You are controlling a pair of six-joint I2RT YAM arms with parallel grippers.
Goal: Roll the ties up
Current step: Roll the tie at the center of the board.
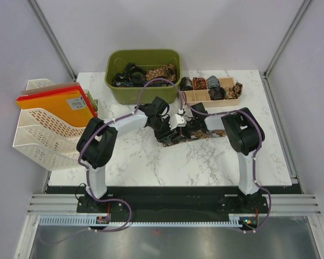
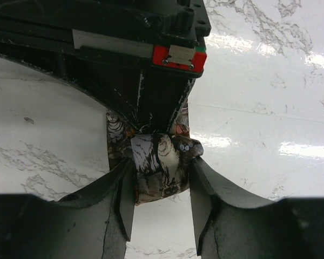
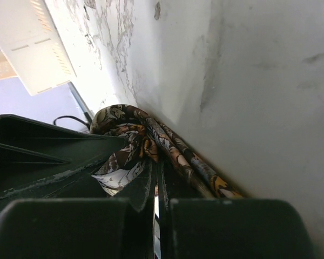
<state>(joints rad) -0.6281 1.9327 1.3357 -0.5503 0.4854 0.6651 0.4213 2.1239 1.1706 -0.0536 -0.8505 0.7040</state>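
Note:
A dark tie with brown-gold paisley print (image 1: 205,133) lies across the middle of the marble table (image 1: 167,162), bunched at its left end. My left gripper (image 1: 170,128) has a finger on each side of that rolled end (image 2: 159,162) and presses on it; the left gripper (image 2: 162,175) shows it at the fingertips. My right gripper (image 1: 184,125) meets it from the right. In the right wrist view the right gripper (image 3: 161,168) has its jaws almost together, with tie fabric (image 3: 124,121) bunched at the tips.
A green bin (image 1: 144,93) holding several loose ties stands at the back. A wooden divided tray (image 1: 205,97) with rolled ties (image 1: 200,82) sits to its right. A white file rack (image 1: 38,135) with orange folders (image 1: 62,102) stands at the left edge.

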